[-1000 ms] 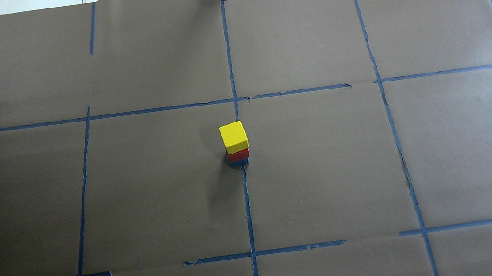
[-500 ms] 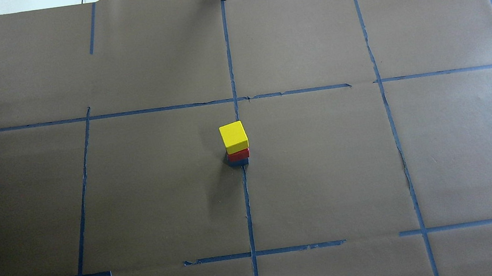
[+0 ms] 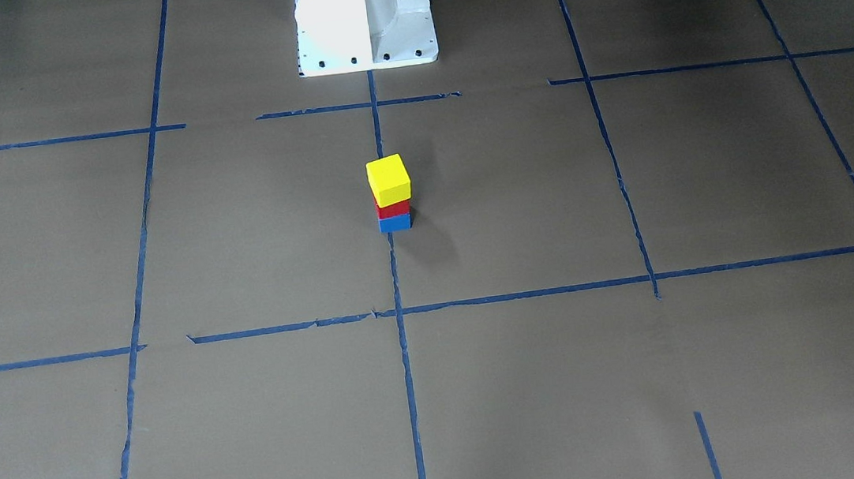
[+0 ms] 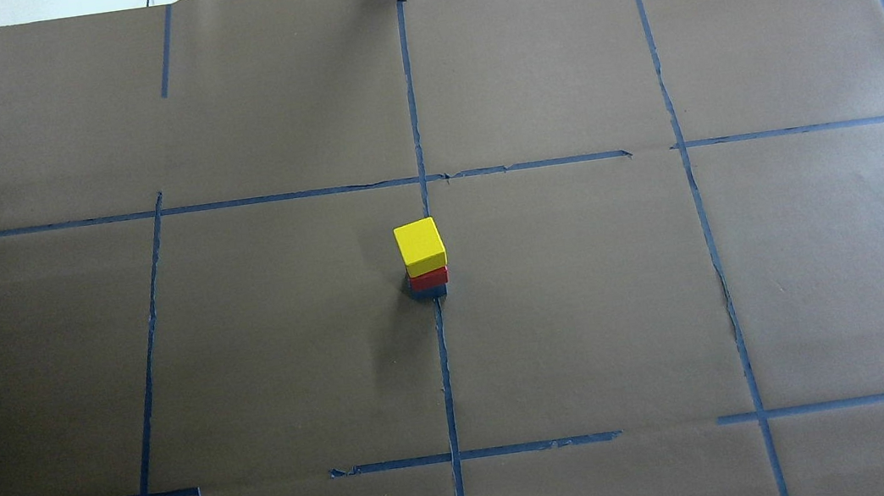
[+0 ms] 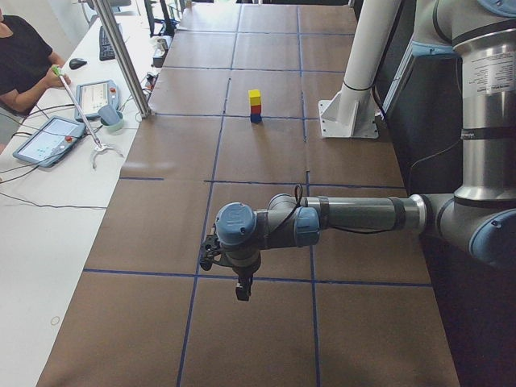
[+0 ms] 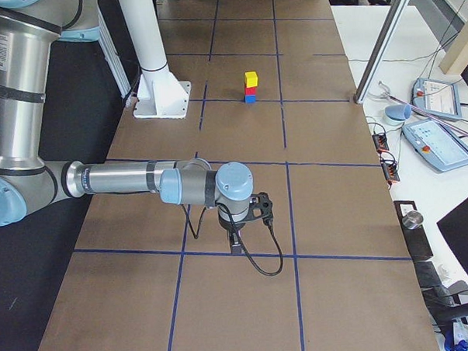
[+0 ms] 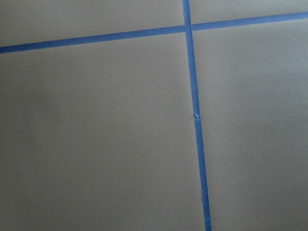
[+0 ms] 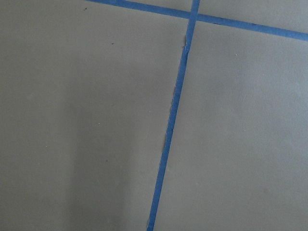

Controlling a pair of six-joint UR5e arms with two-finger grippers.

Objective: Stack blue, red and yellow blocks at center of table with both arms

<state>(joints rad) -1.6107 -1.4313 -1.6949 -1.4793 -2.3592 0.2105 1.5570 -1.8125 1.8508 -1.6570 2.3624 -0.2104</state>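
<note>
A stack stands at the table's center: the blue block [image 4: 431, 291] at the bottom, the red block [image 4: 429, 277] on it, the yellow block [image 4: 419, 245] on top. It also shows in the front-facing view, with yellow [image 3: 388, 179] over red [image 3: 393, 210] over blue [image 3: 394, 223]. My left gripper [image 5: 241, 292] hangs over the table's left end, far from the stack. My right gripper [image 6: 235, 244] hangs over the right end, also far from it. Both show only in the side views, so I cannot tell whether they are open or shut. The wrist views show only brown paper and blue tape.
The white robot pedestal [image 3: 364, 16] stands behind the stack. Blue tape lines [image 4: 410, 98] grid the brown paper. An operator [image 5: 24, 60] sits at a side desk with tablets [image 5: 48, 139]. A metal post [image 5: 121, 56] stands at the table's far edge.
</note>
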